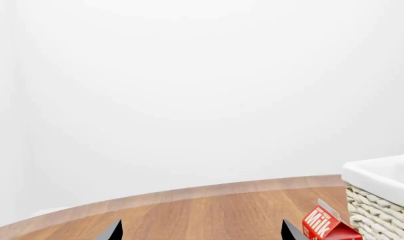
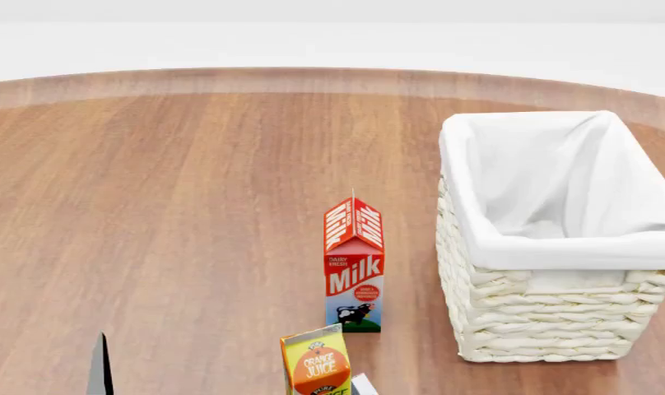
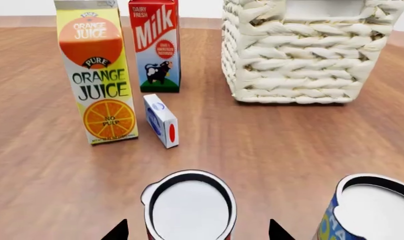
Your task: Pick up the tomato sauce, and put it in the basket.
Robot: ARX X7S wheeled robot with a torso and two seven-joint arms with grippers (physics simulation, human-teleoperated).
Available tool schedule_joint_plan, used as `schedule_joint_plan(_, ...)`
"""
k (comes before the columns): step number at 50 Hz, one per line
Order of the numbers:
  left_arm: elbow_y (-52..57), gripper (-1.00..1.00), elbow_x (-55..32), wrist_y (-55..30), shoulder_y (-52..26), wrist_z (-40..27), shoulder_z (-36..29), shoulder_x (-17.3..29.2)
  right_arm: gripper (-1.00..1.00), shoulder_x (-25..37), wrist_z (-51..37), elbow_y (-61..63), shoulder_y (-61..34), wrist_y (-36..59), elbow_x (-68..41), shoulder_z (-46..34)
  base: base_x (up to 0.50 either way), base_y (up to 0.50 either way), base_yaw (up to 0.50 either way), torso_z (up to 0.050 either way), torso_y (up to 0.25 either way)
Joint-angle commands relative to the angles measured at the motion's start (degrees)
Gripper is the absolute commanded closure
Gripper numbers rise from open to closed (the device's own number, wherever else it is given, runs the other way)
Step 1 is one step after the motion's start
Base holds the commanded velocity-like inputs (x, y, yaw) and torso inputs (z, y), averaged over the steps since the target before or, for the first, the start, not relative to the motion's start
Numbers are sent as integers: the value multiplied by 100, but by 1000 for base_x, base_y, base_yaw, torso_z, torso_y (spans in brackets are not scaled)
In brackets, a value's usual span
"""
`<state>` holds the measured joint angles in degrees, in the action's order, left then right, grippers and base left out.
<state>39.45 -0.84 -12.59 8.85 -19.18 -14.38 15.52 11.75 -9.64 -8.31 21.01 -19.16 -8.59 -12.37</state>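
The tomato sauce point(image 3: 188, 209) is a small can with a plain white top and a strip of red label showing low on its side. It stands on the wooden table between the two fingertips of my right gripper point(image 3: 196, 231). The jaws are open, with a gap to the can on each side. The can is out of the head view. The cream wicker basket point(image 3: 302, 60) with its white liner stands beyond it, and also shows in the head view point(image 2: 530, 313). My left gripper point(image 1: 202, 232) is open and empty above the table.
A blue-and-yellow can point(image 3: 369, 212) stands right beside the tomato sauce. An orange juice carton point(image 3: 98, 75), a milk carton point(image 3: 155, 45) and a small white box point(image 3: 162, 120) stand between the cans and the basket. The milk carton also shows in the head view point(image 2: 355, 263).
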Motion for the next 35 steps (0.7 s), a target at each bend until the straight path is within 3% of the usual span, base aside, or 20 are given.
schedule_joint_plan(1, 8, -100, -26, -10, -9, -50, -30, 41, -100, -29, 10, -225, -198, 178, -134, -37, 0, 0, 0, 0, 0)
schedule_joint_plan(10, 6, -100, -37, -9, -19, -80, -63, 72, -100, -13, 51, -256, -198, 72, -185, -71, 0, 0, 0, 0, 0)
schedule_joint_plan(11, -2, -100, -37, -10, -26, -84, -66, 74, 100, -23, 11, -267, -195, 25, -147, -64, 0, 0, 0, 0, 0)
schedule_joint_plan(22, -74, -100, -75, -5, -64, -98, -113, 97, 100, -86, 112, -819, -318, -510, -56, -162, 0, 0, 0, 0, 0)
schedule_joint_plan(35, -25, -100, -80, -48, -69, -154, -146, 134, 100, 438, -232, 1776, 273, 10, -193, 55, 0, 0, 0, 0, 0)
